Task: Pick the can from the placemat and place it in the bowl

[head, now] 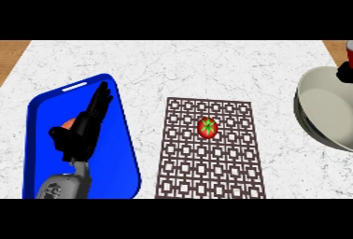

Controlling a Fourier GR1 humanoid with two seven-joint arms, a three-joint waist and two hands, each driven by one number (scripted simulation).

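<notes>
Red tomato with a green stem on top, sits on the brown lattice placemat in its upper half, clear of every placemat edge. Bowl at the counter's right edge, partly cut off by the view; the red can shows just behind its rim. Open marble between placemat and bowl. Left hand over the blue tray, fingers straight, holding nothing – an orange thing peeks out beside it. Right hand just shows at the view's edge, holding the can
</notes>
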